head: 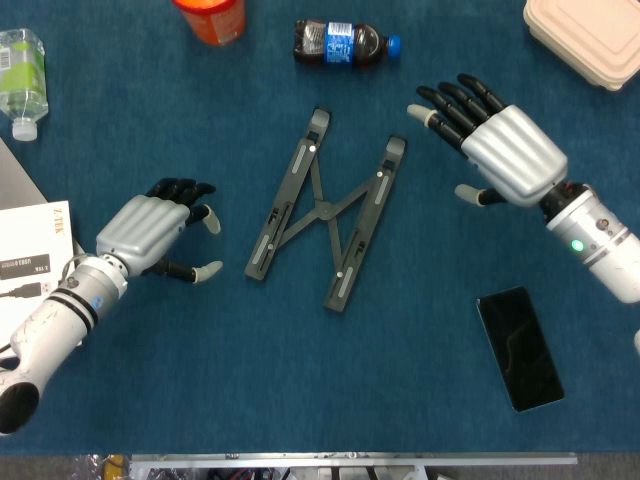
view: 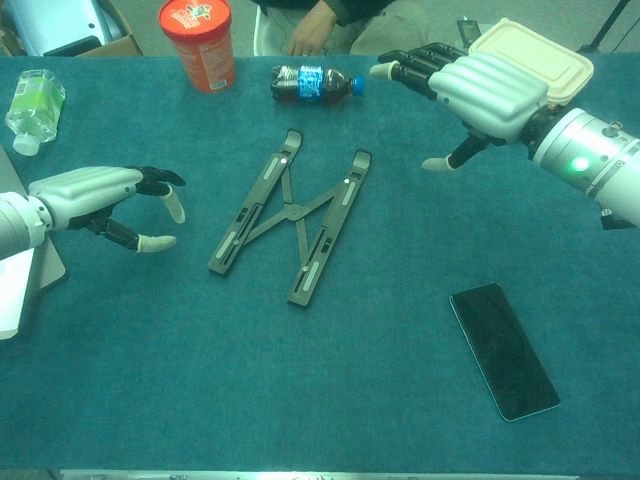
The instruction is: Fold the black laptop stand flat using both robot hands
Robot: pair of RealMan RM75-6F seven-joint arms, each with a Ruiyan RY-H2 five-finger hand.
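The black laptop stand (head: 325, 208) (view: 289, 214) lies on the blue cloth near the table's middle, its two long bars spread apart and joined by crossed links. My left hand (head: 150, 228) (view: 95, 195) hovers to the left of the stand, apart from it, fingers loosely curved and holding nothing. My right hand (head: 500, 150) (view: 480, 88) hangs above the table to the right of the stand's far end, fingers spread and empty.
A black phone (head: 519, 347) lies at the front right. A cola bottle (head: 343, 43), an orange tub (view: 196, 42) and a clear bottle (head: 18, 76) are along the back. A beige lunch box (head: 588, 38) sits back right. A white booklet (head: 30, 270) lies at the left edge.
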